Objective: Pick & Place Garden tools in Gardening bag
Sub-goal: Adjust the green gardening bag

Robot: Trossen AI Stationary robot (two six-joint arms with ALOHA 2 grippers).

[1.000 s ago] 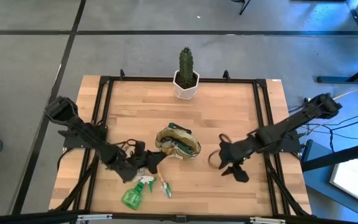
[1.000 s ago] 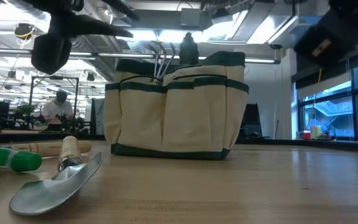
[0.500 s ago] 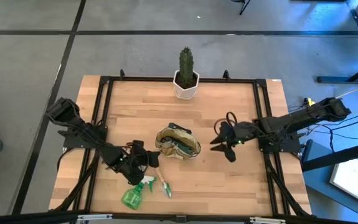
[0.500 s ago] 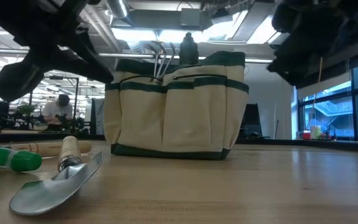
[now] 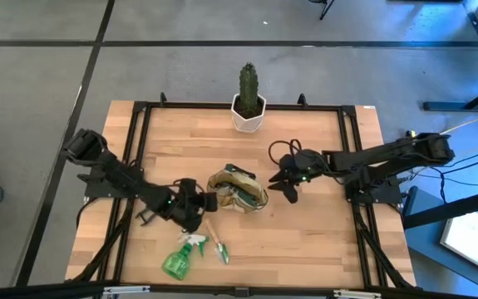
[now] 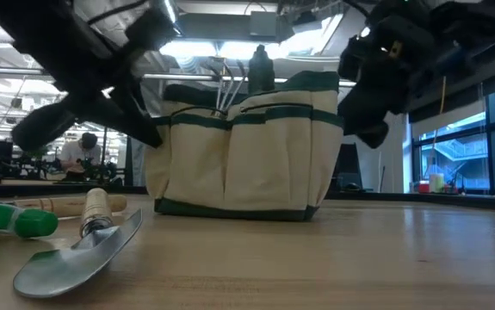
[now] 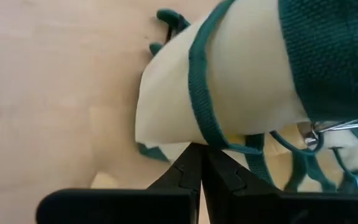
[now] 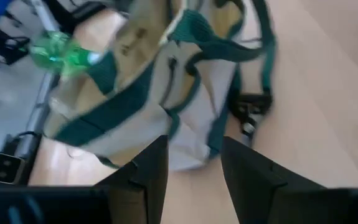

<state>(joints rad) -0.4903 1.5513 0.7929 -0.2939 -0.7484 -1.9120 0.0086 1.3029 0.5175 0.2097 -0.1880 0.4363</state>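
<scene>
The gardening bag (image 5: 237,189), tan with green trim, stands upright on the table's middle. Fork tines (image 6: 221,82) and a dark handle (image 6: 260,65) stick out of its top. A green spray bottle (image 5: 176,262) and a wooden-handled trowel (image 5: 219,247) lie on the table near the front edge. My left gripper (image 5: 208,202) is shut, its tips at the bag's left end (image 7: 191,93). My right gripper (image 5: 282,184) is open with nothing between its fingers, just off the bag's right end (image 8: 141,106). My left gripper meets the green trim (image 7: 198,134) high on the bag's left end with its shut fingertips, coming slanting down from the table's left. Whether the tips only touch the cloth or pinch a bit of it, I cannot tell. The bag stands on the table.
A green cactus in a white pot (image 5: 248,104) stands at the table's far edge. A black frame (image 5: 351,158) runs along the table's sides. Bare wood lies to the right of the bag and along the far half.
My left gripper has gone from beside the spray bottle toward the bag's left end and tipped lower. My right gripper has swung from the table's near right toward the far edge and left, down to the bag's right end. The tools on the table have kept still.
</scene>
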